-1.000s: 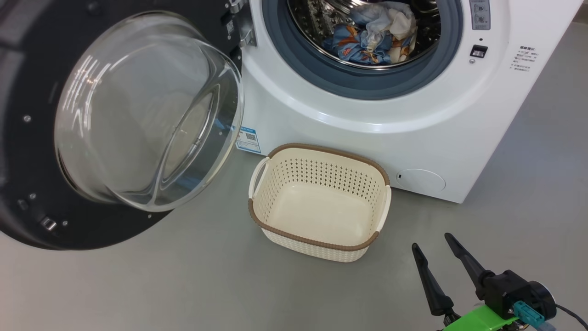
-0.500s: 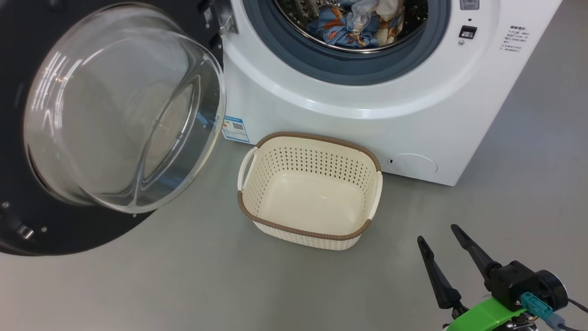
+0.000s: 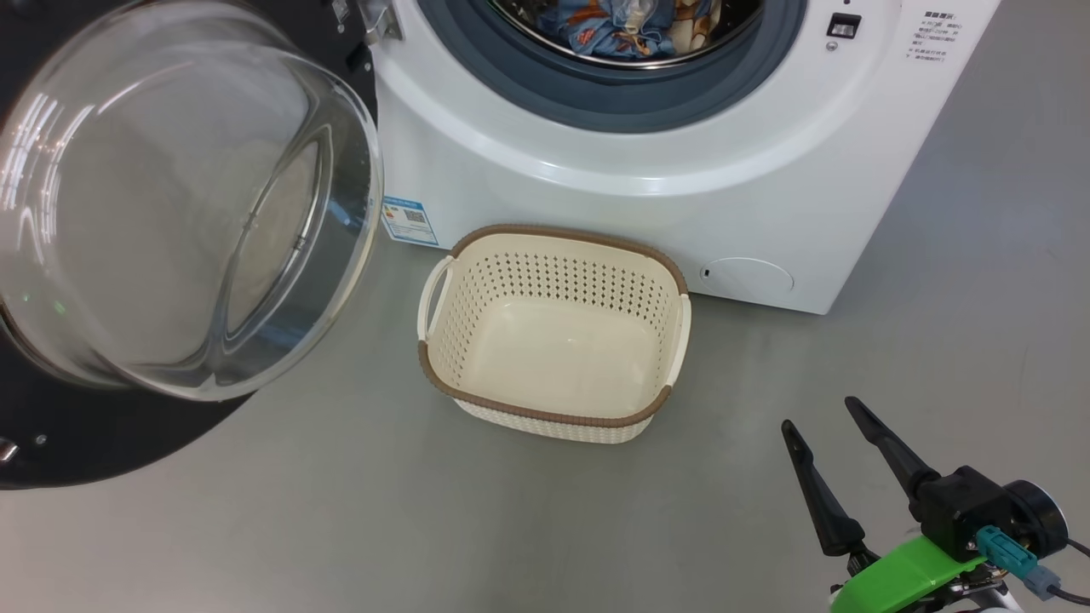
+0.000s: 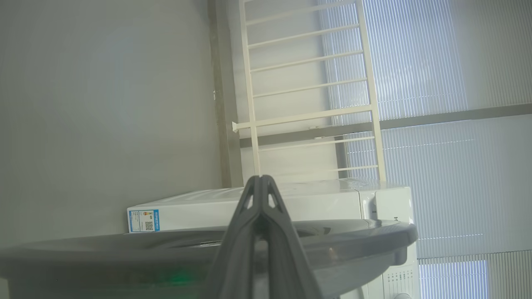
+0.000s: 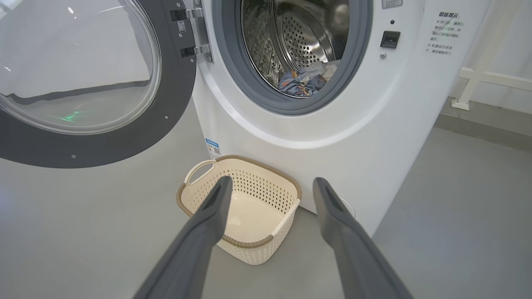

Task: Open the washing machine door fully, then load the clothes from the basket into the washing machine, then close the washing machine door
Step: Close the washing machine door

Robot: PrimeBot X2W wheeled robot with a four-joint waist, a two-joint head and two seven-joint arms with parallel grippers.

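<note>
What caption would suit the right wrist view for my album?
Right gripper, open, faces the empty basket; clothes sit inside the washing machine, its door wide open.

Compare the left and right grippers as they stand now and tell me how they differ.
The left gripper has its fingers pressed together with the tips meeting, while the right gripper has its fingers spread wide. The left gripper points past the edge of the washing machine door toward the washing machine; the right gripper points at the empty basket. Both have long dark fingers and hold nothing.
</note>
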